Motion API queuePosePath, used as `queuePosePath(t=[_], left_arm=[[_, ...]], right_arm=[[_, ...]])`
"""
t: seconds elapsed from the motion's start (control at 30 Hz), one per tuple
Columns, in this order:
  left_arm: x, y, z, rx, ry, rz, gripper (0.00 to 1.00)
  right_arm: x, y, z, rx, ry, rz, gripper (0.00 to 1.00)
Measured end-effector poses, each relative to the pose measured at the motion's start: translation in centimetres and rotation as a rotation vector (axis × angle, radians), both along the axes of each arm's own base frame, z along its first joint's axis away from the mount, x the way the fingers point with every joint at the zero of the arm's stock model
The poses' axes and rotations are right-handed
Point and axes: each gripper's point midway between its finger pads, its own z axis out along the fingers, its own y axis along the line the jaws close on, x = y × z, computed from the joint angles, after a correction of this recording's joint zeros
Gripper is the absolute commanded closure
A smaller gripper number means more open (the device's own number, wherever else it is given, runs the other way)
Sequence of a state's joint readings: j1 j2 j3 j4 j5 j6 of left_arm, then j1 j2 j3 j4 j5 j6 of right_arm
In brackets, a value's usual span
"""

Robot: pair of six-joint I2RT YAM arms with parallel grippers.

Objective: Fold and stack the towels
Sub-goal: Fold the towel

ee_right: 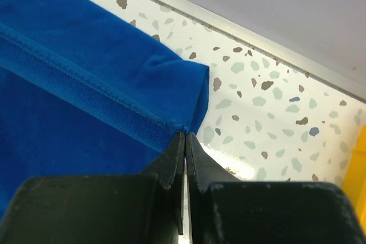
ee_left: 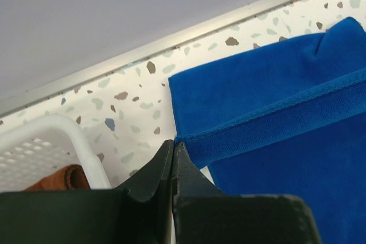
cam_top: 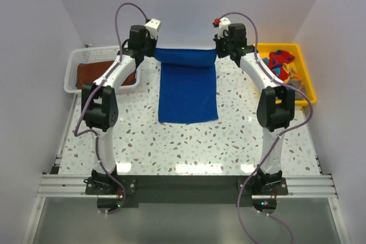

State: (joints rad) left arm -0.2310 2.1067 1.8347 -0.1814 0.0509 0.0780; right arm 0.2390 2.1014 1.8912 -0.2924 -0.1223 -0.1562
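On the table (cam_top: 143, 135), from centre toward twelve o'clock, lies the blue towel (cam_top: 187, 92); the left gripper (ee_left: 173, 148), jaws closed, pinches its eleven o'clock corner; the right gripper (ee_right: 185, 136), likewise closed, pinches the one o'clock corner; the far hem hangs raised between them.

I count one royal blue towel (cam_top: 187, 87), one rust-brown towel (cam_top: 94, 74) in the single white basket (cam_top: 71, 75), and a heap of patterned towels (cam_top: 281, 62) (two at least; I can't separate them) in the one yellow tray (cam_top: 310, 81); my left gripper (ee_left: 173, 144) and right gripper (ee_right: 186, 135) make two.
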Motion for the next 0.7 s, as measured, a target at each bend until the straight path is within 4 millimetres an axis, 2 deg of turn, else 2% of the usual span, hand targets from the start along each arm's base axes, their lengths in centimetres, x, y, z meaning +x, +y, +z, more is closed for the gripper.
queuePosePath(t=[0.13,0.23,0.5,0.6,0.7], left_arm=[[-1.7,-0.1,-0.2,-0.012,0.046,-0.014,1.00],[-2.4,-0.1,0.5,-0.017,0.054,-0.022,1.00],[-4.1,-0.5,4.0,-0.042,0.027,-0.044,1.00],[-4.8,-1.0,5.2,-0.054,0.014,-0.055,1.00],[-5.5,-1.5,5.5,-0.054,0.016,-0.066,1.00]], right_arm=[[-0.9,-0.3,1.0,-0.002,0.005,-0.009,1.00],[-1.6,-0.7,2.3,-0.005,-0.005,-0.020,1.00],[-4.4,-1.6,6.3,-0.001,-0.057,-0.032,1.00],[-5.7,-2.1,7.1,-0.005,-0.069,-0.042,1.00],[-6.7,-2.5,7.1,-0.011,-0.070,-0.047,1.00]])
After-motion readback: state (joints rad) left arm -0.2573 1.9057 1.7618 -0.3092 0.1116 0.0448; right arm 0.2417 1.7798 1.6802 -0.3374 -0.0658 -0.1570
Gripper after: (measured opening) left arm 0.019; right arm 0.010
